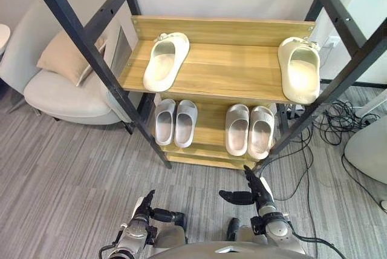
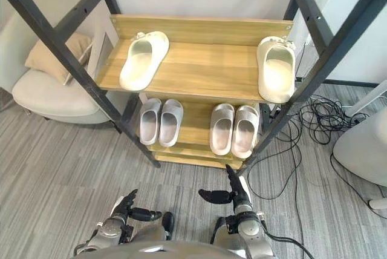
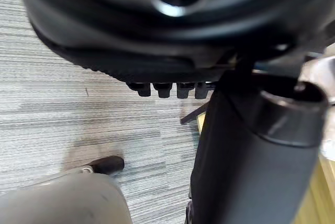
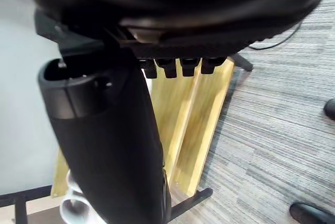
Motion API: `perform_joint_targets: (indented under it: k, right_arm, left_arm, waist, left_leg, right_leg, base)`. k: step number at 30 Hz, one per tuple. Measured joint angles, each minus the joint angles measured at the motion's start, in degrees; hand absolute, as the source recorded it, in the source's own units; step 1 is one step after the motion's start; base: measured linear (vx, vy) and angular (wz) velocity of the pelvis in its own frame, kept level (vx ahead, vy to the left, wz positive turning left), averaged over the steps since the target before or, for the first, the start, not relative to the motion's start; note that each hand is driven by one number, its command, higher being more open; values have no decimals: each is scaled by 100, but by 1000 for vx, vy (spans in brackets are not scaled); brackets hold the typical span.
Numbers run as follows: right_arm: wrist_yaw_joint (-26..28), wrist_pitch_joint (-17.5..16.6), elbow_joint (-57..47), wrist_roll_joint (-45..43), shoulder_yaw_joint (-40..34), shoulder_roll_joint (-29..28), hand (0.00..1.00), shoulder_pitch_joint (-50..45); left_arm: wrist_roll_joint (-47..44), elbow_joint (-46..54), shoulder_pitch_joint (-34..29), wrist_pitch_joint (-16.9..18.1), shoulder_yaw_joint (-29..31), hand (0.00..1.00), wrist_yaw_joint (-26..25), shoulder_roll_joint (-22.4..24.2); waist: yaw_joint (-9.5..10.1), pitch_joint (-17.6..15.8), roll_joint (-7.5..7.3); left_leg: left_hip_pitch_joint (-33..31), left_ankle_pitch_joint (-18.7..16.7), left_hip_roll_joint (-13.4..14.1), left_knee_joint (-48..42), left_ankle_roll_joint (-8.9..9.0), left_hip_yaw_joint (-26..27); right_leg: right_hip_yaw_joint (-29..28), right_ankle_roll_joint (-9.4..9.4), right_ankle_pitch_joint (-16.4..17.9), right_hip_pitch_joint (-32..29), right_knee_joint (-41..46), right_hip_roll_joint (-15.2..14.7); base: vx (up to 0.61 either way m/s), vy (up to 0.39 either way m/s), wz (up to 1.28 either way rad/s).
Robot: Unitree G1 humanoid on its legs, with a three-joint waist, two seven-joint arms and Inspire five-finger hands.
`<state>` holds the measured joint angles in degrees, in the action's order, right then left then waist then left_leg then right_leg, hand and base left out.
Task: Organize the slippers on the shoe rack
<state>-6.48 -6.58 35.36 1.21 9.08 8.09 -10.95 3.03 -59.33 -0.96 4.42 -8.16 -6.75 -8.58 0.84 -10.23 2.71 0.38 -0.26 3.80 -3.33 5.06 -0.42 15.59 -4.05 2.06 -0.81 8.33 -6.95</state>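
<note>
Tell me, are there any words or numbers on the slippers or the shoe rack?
No text can be read anywhere.
The left cream slipper, the right cream slipper, the light grey pair, the beige-grey pair and the wooden shoe rack show no letters, numbers or signs.

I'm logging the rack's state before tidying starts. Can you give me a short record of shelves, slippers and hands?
top shelf: two cream slippers set far apart
left cream slipper: lies at an angle
right cream slipper: at the shelf's right end
lower shelf: grey pair on the left, beige pair on the right, each side by side
left hand: low before the shoe rack, open, empty
right hand: low before it, open, empty
nearby: armchair with cushion, left of it
</note>
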Motion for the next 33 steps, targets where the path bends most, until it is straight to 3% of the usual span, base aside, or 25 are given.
perform_joint_targets:
  k: [5, 11, 14, 20, 24, 29, 33]
  right_arm:
    - [-62, 87, 846, -107, -464, -95, 100, 123]
    - [-132, 114, 1289, -160, -816, -102, 100, 257]
    - [-102, 119, 1394, -432, -978, -126, 100, 254]
    - [-30, 122, 1679, -832, -1372, -106, 100, 256]
    - [33, 122, 1717, -823, -1357, 4, 100, 247]
    - [122, 119, 1710, -811, -1335, 63, 100, 176]
    - [140, 119, 1707, -808, -1255, 106, 100, 13]
  left_arm:
    - [-12, 13, 4, 3, -127, 100, 90, 114]
    - [-325, 591, -119, 4, -1059, 100, 325, 169]
    - [-777, 1389, -275, 3, -1678, 100, 536, 116]
    - [-1991, 4052, -467, 84, -3183, 100, 1372, -468]
    - [-2506, 4944, -433, 121, -3652, 100, 1769, -473]
    - [-2966, 5898, -283, 122, -3590, 100, 1705, -503]
    - [-3227, 6696, -203, 211, -3148, 100, 1495, -518]
  waist:
    - [-84, 67, 25]
    - [-142, 138, 37]
    - [-143, 157, 47]
    - [-162, 277, 147]
    - [-200, 335, 211]
    - [-247, 425, 214]
    - [-245, 512, 161]
  left_leg:
    - [234, -29, 36, 111, 37, 73]
    - [426, -44, 65, 210, 55, 103]
    - [440, -53, 63, 232, 43, 69]
    - [437, -41, 42, 317, -36, -98]
    - [440, -72, 31, 316, -95, -160]
    - [453, -83, 33, 318, -113, -167]
    - [492, -94, 34, 319, -128, -164]
  right_leg:
    - [-80, 14, -102, 221, -214, 87]
    - [-117, -1, -200, 476, -524, 166]
    - [-83, 6, -205, 524, -583, 175]
    - [90, 32, -116, 580, -598, 172]
    - [122, 40, -51, 595, -594, 174]
    - [108, 65, -21, 603, -592, 180]
    - [100, 65, -22, 642, -588, 179]
  base:
    - [0, 11, -9]
    - [6, 3, -5]
    - [33, 4, 7]
    - [62, 0, 13]
    - [77, 4, 5]
    - [37, 1, -2]
    - [0, 0, 0]
